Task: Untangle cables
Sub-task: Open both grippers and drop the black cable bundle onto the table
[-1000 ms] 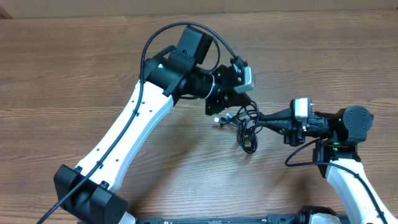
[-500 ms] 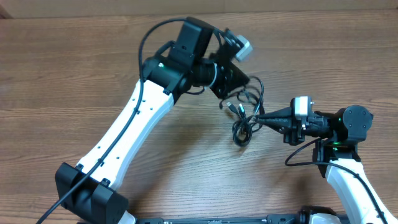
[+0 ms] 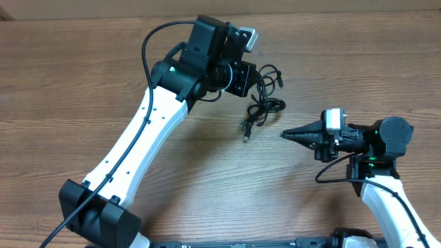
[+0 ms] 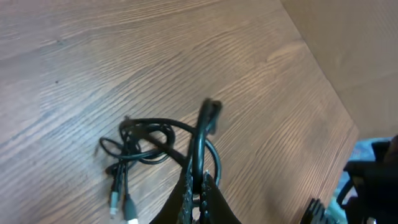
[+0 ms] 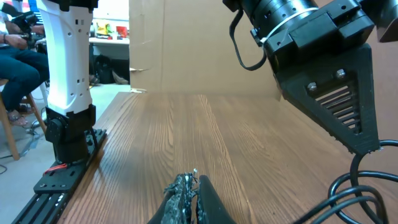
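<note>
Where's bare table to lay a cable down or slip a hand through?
Free: the wood left of the left arm; the stretch between both arms' bases; the far corner beyond the right arm. Crowded: around the cables, between left gripper and right gripper.

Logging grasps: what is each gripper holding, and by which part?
Left gripper pinches the thin black tangled cables by one strand; right gripper is shut on nothing.

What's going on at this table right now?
Two robot arms are working on a tangle of thin black cables. The left gripper has its jaws shut on one strand, and the rest hangs in the air below it. The right gripper is shut, holds nothing, and points at the tangle from a short gap away. Nothing is separated yet.
</note>
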Robot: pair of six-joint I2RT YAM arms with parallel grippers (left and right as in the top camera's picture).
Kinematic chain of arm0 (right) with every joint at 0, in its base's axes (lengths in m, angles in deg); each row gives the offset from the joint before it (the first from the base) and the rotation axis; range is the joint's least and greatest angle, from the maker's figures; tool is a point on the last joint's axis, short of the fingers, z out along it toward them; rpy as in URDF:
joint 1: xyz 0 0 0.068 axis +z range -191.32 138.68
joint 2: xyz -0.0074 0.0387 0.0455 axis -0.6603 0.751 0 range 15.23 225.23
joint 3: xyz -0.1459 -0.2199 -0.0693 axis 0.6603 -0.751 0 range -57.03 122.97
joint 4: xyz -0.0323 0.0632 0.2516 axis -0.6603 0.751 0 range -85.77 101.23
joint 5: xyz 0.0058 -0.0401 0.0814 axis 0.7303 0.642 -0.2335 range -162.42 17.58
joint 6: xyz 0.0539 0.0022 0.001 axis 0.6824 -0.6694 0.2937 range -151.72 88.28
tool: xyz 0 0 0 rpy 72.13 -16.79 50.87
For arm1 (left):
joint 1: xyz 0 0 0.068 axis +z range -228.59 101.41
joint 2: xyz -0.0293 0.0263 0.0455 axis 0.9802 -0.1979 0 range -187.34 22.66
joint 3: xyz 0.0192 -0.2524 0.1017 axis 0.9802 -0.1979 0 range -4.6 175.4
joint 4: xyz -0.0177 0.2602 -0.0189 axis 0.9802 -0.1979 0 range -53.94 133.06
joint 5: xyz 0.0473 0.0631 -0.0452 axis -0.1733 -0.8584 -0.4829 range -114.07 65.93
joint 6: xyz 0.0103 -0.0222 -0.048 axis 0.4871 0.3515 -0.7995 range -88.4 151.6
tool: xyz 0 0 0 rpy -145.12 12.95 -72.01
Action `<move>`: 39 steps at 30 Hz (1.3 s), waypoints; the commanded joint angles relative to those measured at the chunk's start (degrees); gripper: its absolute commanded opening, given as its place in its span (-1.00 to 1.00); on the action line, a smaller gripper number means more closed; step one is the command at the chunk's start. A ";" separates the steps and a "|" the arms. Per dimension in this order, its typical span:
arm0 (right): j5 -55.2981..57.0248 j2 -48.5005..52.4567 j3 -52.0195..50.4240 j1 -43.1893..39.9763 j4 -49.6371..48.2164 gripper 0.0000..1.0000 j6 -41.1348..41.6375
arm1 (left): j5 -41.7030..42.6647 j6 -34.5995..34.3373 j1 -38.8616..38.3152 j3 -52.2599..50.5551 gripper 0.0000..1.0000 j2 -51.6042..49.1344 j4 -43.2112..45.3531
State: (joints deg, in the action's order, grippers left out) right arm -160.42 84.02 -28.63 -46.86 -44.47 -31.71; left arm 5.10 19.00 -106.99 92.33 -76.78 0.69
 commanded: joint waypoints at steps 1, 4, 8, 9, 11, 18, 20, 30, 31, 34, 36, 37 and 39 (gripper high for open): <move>-1.86 -0.20 0.92 0.17 -0.02 -0.92 0.15 | 5.09 8.48 -0.13 1.55 -0.92 -0.24 -0.24; -1.55 -0.20 0.92 0.17 -0.04 -0.62 0.13 | 13.73 17.44 -0.11 1.55 -0.91 -0.24 -2.08; -0.37 -0.20 0.92 0.17 -0.04 0.13 0.13 | 23.19 26.32 -0.11 1.55 -0.91 -0.22 -6.54; -0.09 -0.20 0.92 0.15 -0.04 0.15 0.13 | 23.17 27.21 -0.04 1.55 -0.91 -0.20 -7.69; 0.94 -0.20 0.92 0.17 -0.04 0.15 0.13 | 22.95 29.18 0.37 1.55 -0.91 -0.20 -10.62; 3.41 -0.20 0.92 0.15 -0.02 0.15 0.11 | 27.34 32.11 2.51 1.55 -0.91 -0.20 -15.28; 4.02 -0.20 0.92 0.15 0.11 0.15 0.11 | 31.23 33.77 2.73 1.55 -0.91 -0.20 -14.75; 8.94 -0.20 0.92 0.15 4.11 0.15 -0.57 | 41.07 34.03 2.99 1.55 -0.92 -0.20 -11.56; 9.57 -0.20 0.92 0.15 4.33 0.15 -0.55 | 41.13 34.03 3.06 1.55 -0.92 -0.20 -11.56; 11.78 -0.20 0.92 0.15 5.66 0.13 -0.55 | 41.38 34.03 3.52 1.55 -0.91 -0.20 -11.56; 12.44 -0.20 0.92 0.15 6.27 0.10 -0.55 | 41.35 34.03 3.93 1.55 -0.91 -0.20 -11.52; 12.52 -0.20 0.92 0.15 6.40 0.11 -0.55 | 41.20 34.05 4.11 1.55 -0.91 -0.20 -11.54; 12.57 -0.20 0.92 0.15 6.73 0.11 -0.55 | 39.10 34.01 4.39 1.55 -0.92 -0.20 -11.58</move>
State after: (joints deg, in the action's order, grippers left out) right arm -149.67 84.02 -28.63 -46.86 -38.00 -31.95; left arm 44.29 51.52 -103.45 92.33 -76.78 -10.98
